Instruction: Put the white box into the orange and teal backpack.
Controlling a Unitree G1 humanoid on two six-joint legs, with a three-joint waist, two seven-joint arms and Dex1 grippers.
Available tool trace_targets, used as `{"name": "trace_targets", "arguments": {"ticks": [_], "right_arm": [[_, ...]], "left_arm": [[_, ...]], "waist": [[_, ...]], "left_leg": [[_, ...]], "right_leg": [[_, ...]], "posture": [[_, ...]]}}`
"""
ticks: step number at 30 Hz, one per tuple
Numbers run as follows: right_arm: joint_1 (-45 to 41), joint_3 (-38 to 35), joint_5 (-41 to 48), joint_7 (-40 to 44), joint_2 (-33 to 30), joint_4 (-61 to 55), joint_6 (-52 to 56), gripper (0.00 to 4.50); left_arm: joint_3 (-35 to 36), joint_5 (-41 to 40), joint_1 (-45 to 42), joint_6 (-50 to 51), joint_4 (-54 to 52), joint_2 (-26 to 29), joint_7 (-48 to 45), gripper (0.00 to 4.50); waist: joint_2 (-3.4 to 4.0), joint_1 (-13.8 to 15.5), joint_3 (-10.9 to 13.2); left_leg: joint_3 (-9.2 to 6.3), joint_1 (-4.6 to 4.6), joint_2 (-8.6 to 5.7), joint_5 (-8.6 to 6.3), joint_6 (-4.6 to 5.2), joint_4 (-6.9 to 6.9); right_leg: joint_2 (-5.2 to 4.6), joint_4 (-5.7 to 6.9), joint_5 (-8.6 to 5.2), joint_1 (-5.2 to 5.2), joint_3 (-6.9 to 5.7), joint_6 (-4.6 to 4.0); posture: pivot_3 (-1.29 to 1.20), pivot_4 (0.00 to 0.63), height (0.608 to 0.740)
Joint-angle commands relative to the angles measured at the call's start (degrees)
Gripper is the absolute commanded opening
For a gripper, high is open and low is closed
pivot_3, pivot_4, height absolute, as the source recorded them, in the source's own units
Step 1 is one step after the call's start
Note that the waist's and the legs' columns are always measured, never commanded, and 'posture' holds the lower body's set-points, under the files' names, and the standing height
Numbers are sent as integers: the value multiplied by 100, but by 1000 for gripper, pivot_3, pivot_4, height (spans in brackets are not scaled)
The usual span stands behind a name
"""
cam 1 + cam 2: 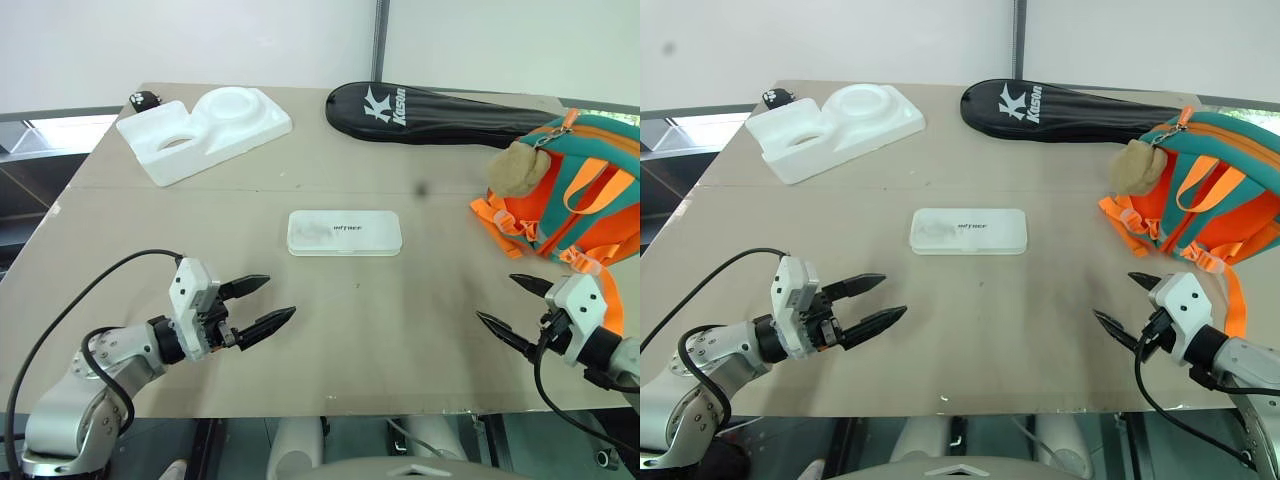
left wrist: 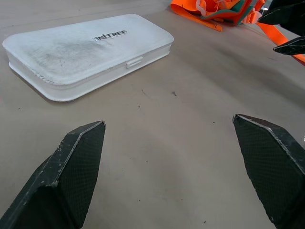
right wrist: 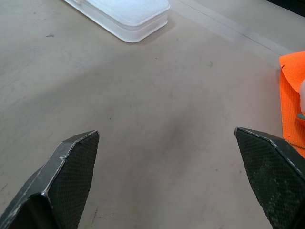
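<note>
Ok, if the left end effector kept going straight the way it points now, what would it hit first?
Probably bare table, passing just short of the white box; the left end effector is open, depth uncertain.

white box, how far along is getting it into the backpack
Nothing looks done yet. The flat white plastic box lies shut on the middle of the brown table, apart from the teal and orange fabric backpack at the right edge. Nothing is in hand: the left claw and right claw are open and empty, short of the box. Still left: grasping, carrying, putting it inside.
</note>
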Motion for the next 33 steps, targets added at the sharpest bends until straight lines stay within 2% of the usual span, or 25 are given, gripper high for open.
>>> {"name": "trace_targets", "arguments": {"ticks": [1, 3, 5, 8, 12, 13, 14, 16, 19, 23, 27, 33], "right_arm": [[-446, 15, -59, -561, 189, -233, 248, 4496], [-1183, 423, -32, -1236, 560, -402, 855, 4496], [-1670, 683, 20, -1514, 825, -325, 1314, 4496], [-2435, 1107, -161, -2081, 1340, 102, 1726, 3608], [-3328, 1683, -756, -2735, 1838, 831, 1885, 1567], [-3543, 1803, -914, -2909, 1970, 1070, 1908, 1006], [-3690, 1882, -1022, -3026, 2068, 1243, 1921, 188], [-4076, 2325, -1431, -3191, 2202, 1868, 1877, 37], [-4372, 2505, -1715, -3366, 2414, 2489, 1771, 37], [-4697, 2950, -1717, -2638, 2497, 3158, 1315, 37], [-4633, 3063, -1635, -2161, 2417, 3094, 1241, 37], [-4152, 3074, -1494, -1664, 2161, 2398, 1276, 37]], "left_arm": [[138, -112, -235, 164, -207, -96, 421, 4385], [173, -195, -579, 388, -148, -457, 1178, 4385], [187, -255, -749, 628, -170, -669, 1589, 4385], [211, -403, -970, 912, -217, -985, 2174, 3541], [156, -129, -1446, 1159, -72, -1347, 3141, 1491], [124, 26, -1620, 1293, 27, -1426, 3482, 887], [99, 149, -1742, 1398, 99, -1467, 3706, 71], [-17, 570, -2086, 1533, 458, -1525, 4209, 0], [-189, 816, -2370, 1646, 800, -1525, 4311, 0], [-877, 1287, -2861, 1498, 1576, -1388, 3849, 0], [-1294, 1489, -2949, 1280, 1711, -1292, 3296, 0], [-1789, 1514, -2497, 1367, 1093, -929, 2435, 0]], "waist": [[0, -1, 0], [0, -34, 1], [-6, -33, -5], [-14, -25, -13], [-11, 15, -11], [-12, 30, -11], [-12, 32, -11], [-11, 17, -12], [-12, -5, -12], [-10, 0, -11], [-10, -30, -11], [-8, -19, -11]], "left_leg": [[0, 0, 0, 0, 0, 0], [-1, 3, 1, 0, 0, 4], [-9, 6, 1, 1, 1, 14], [-12, 14, 1, 1, 0, 6], [-15, -7, -1, 1, 0, 3], [-18, -11, -3, 1, 0, 4], [-19, -9, -4, 1, 0, 5], [-19, -4, -4, 1, 0, 5], [-21, -2, -4, 2, -1, 6], [-19, -10, -4, 2, -1, 6], [-18, -10, -3, 1, -1, 3], [-18, -9, -1, 1, -2, -9]], "right_leg": [[0, 0, 0, 0, 0, 0], [2, 1, 1, 1, 0, 1], [8, 7, 8, 1, 2, -1], [12, 11, 7, 9, 2, -6], [16, 8, 14, -3, 1, 5], [16, 8, 15, -4, 0, 8], [17, 8, 19, -2, -1, 14], [19, 8, 21, 1, 0, 17], [24, 11, 22, 0, 0, 17], [22, 9, 23, -2, 0, 18], [22, 8, 23, -3, 0, 19], [20, 6, 21, -5, -3, 17]], "posture": [[0, 150, 740], [0, 150, 740], [0, 150, 740], [0, 150, 740], [0, 150, 740], [0, 150, 740], [0, 150, 740], [0, 150, 740], [0, 150, 740], [0, 150, 740], [0, 150, 740], [0, 150, 740]]}}
